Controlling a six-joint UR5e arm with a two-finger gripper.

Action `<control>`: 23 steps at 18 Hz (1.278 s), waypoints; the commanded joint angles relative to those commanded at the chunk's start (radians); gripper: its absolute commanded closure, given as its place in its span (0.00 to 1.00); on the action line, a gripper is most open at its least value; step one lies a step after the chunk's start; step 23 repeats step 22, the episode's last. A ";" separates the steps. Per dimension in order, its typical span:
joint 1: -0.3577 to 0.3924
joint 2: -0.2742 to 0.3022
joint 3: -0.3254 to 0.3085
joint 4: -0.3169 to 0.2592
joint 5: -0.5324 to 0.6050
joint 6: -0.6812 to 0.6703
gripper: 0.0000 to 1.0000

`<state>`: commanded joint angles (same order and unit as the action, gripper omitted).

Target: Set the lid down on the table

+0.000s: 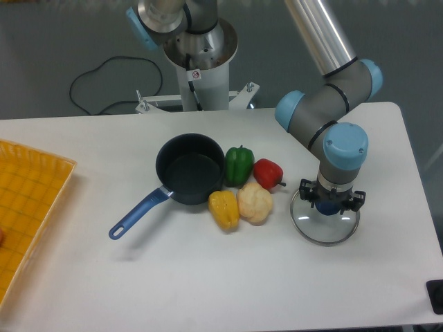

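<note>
My jaws (331, 205) point straight down over the glass lid's (324, 225) blue knob; whether they clamp it I cannot tell. The lid lies on the white desk (208, 277).

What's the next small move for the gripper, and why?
Probably open the gripper and lift straight up. The lid looks flat on the table, right of the vegetables and clear of the pot, with the gripper on its knob. Whether the rim fully touches down can't be told from this view.
</note>
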<state>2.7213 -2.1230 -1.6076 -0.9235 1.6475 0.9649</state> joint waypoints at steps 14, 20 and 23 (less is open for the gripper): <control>-0.006 0.106 -0.021 -0.014 -0.035 0.012 0.00; -0.002 0.127 -0.015 -0.015 -0.063 0.020 0.00; 0.002 0.129 -0.014 -0.018 -0.066 0.020 0.00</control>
